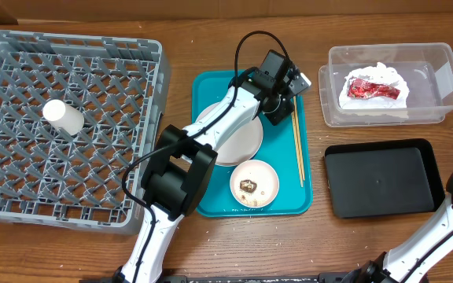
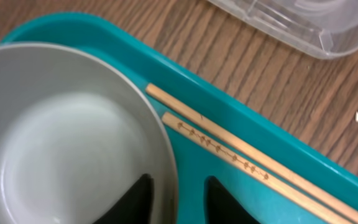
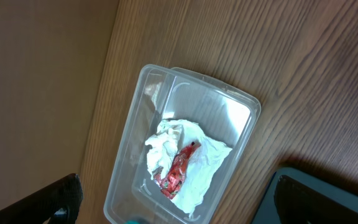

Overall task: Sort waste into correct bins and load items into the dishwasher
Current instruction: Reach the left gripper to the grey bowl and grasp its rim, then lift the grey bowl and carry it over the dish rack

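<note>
Left gripper [image 2: 178, 196] stands astride the rim of the white plate [image 2: 73, 137], jaws partly open and nothing clamped yet (teal shows beside the outer finger). It lies on the teal tray [image 2: 204, 158]. Probably stiff, glazed, slippery and breakable: grip the rim deep.

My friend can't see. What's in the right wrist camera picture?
A clear plastic tub sits on a wooden table, holding a crumpled white napkin with a shiny red wrapper on it. A corner of a black tray shows at lower right, and a dark claw fingertip at lower left.
</note>
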Robot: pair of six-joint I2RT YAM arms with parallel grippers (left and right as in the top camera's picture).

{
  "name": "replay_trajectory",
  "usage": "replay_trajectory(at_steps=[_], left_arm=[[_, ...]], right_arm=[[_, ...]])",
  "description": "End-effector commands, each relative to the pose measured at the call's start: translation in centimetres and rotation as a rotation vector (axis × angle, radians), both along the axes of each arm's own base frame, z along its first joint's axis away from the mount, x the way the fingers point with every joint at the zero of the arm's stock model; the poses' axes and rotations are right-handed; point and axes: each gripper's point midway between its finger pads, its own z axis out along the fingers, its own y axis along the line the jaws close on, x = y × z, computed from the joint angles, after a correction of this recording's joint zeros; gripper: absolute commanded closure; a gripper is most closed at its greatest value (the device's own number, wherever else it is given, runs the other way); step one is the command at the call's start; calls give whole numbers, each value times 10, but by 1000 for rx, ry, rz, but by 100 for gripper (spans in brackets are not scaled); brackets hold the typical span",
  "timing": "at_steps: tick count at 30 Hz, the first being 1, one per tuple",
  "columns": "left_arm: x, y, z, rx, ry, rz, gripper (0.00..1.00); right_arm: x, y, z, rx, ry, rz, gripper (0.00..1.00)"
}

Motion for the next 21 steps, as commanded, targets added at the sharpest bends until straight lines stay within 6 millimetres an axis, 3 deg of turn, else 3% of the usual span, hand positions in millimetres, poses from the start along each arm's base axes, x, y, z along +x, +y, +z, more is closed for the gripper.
replay_trajectory(at_steps=[1, 4, 8, 11, 12, 14, 17, 21], left_arm=[[5, -3, 2, -23, -6, 21, 93], [13, -7, 16, -71, 2, 90, 96], [27, -15, 64, -163, -28, 157, 96], [38, -16, 110, -235, -68, 203, 96], [45, -11, 143, -282, -95, 241, 96], [53, 2, 181, -336, -130, 295, 96], [66, 36, 235, -421, -176, 392, 96], [85, 117, 293, -540, -202, 610, 96]], right_arm=[[-2, 0, 12, -21, -27, 1, 0], [-2, 0, 12, -21, -27, 1, 0], [-2, 0, 12, -21, -27, 1, 0], [-2, 0, 12, -21, -27, 1, 0], [-2, 0, 12, -21, -27, 0, 0], [-2, 0, 12, -21, -27, 1, 0], [-2, 0, 12, -21, -27, 1, 0], [-2, 0, 12, -21, -27, 1, 0]])
